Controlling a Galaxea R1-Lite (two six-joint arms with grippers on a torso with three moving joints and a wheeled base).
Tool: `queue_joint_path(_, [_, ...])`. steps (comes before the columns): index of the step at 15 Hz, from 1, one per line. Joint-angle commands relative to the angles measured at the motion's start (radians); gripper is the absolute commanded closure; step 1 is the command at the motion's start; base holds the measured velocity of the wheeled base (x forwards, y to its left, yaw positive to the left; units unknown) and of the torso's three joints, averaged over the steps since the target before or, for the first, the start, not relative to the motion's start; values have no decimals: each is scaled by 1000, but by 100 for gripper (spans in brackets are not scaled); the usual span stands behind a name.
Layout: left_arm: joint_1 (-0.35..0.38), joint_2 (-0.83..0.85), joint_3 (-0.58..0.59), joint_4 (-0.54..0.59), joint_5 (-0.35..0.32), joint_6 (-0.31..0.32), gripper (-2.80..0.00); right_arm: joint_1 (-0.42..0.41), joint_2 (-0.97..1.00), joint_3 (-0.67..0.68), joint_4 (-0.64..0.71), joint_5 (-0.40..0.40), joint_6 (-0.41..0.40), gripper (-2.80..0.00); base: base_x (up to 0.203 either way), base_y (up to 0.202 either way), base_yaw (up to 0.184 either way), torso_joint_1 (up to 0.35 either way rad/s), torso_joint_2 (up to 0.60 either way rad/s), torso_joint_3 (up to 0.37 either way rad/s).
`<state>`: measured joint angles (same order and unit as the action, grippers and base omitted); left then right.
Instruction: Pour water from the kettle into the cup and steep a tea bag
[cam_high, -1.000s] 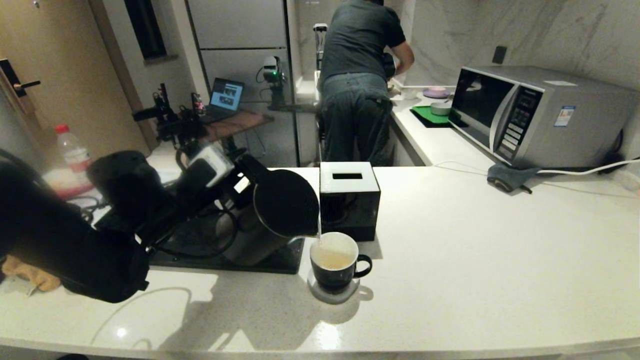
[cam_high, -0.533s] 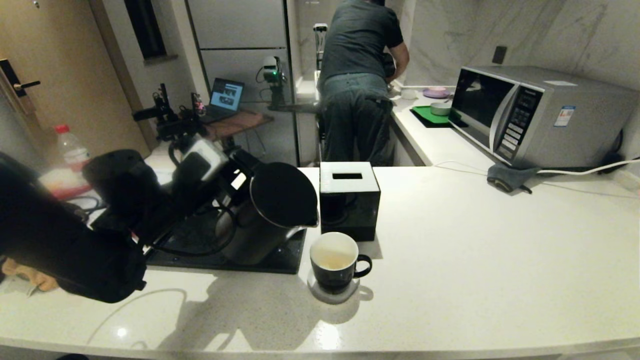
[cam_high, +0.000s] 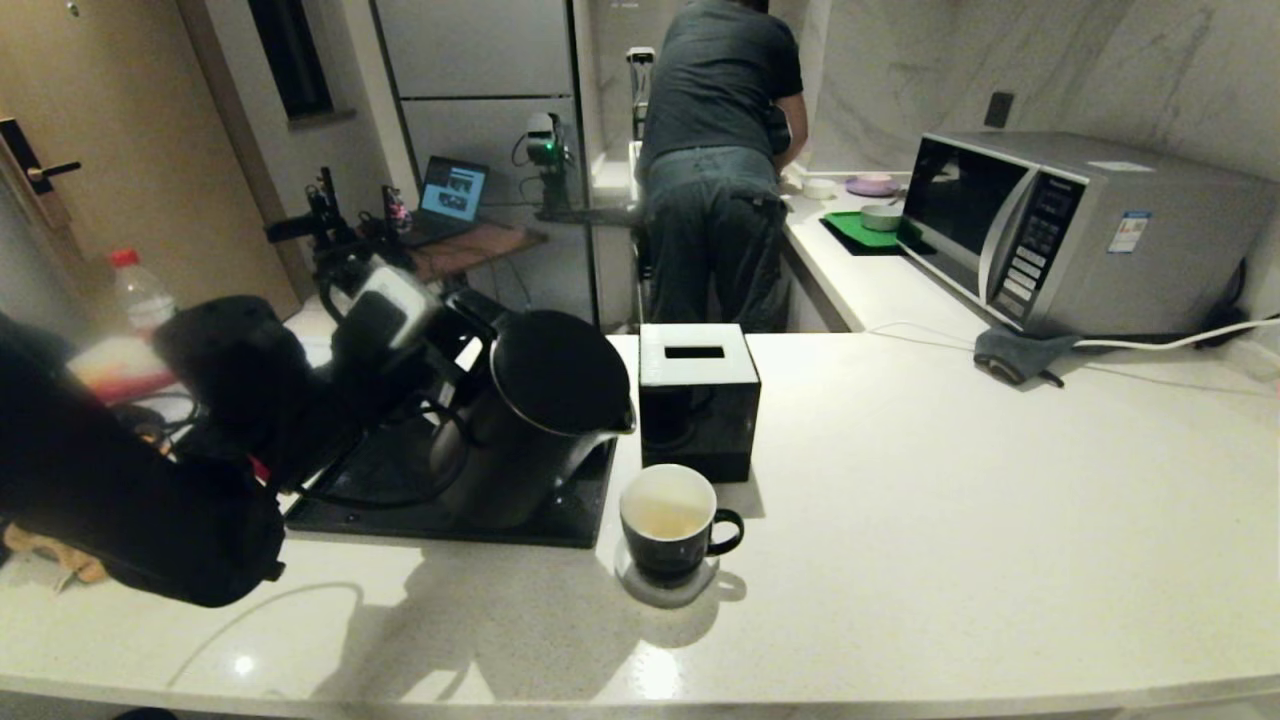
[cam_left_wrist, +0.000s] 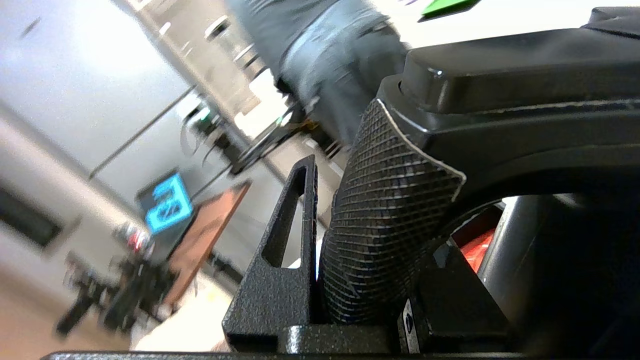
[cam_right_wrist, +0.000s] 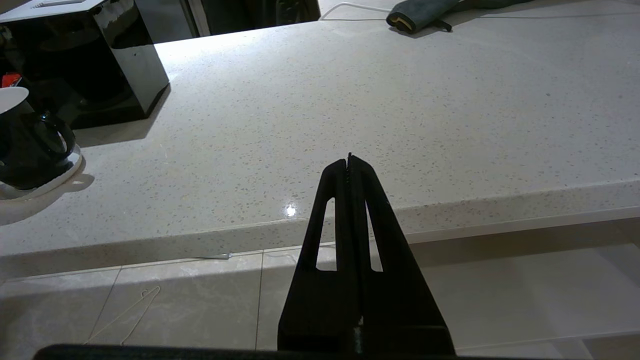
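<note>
From the head view, the kettle (cam_high: 545, 415) hangs tilted above the black tray (cam_high: 400, 500), its spout just left of and above the cup (cam_high: 668, 522). The left gripper (cam_high: 455, 345) reaches in from the left, its jaws pinching the kettle's handle on the side away from the cup. The cup stands on a round coaster (cam_high: 665, 588) on the counter (cam_high: 950, 520), just in front of the black box (cam_high: 698, 400), with pale yellowish water (cam_high: 664, 518) low inside it. No stream joins spout and cup. No tea bag can be made out.

In the left wrist view, the left gripper (cam_left_wrist: 320, 250) has one finger (cam_left_wrist: 285, 260) pressed against the ribbed grip of the kettle (cam_left_wrist: 390, 220).

In the right wrist view, the right gripper (cam_right_wrist: 350, 165) hangs off the counter's (cam_right_wrist: 400, 100) near edge, well apart from the cup (cam_right_wrist: 25, 145), jaws pressed together on nothing.
</note>
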<state>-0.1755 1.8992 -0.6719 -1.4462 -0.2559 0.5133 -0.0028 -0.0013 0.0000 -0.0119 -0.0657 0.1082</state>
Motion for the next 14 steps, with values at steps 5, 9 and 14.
queue_joint_path(5, [110,-52,-2,44,100,-152,0,0,1,0,0,0,1,0,0,0,0,0,0,0])
queue_joint_path(9, [222,-81,-2,79,187,-247,0,1,1,0,0,0,1,0,0,0,0,0,0,0])
queue_joint_path(14, [338,-107,6,85,225,-382,0,0,1,0,0,0,1,0,0,0,0,0,0,0])
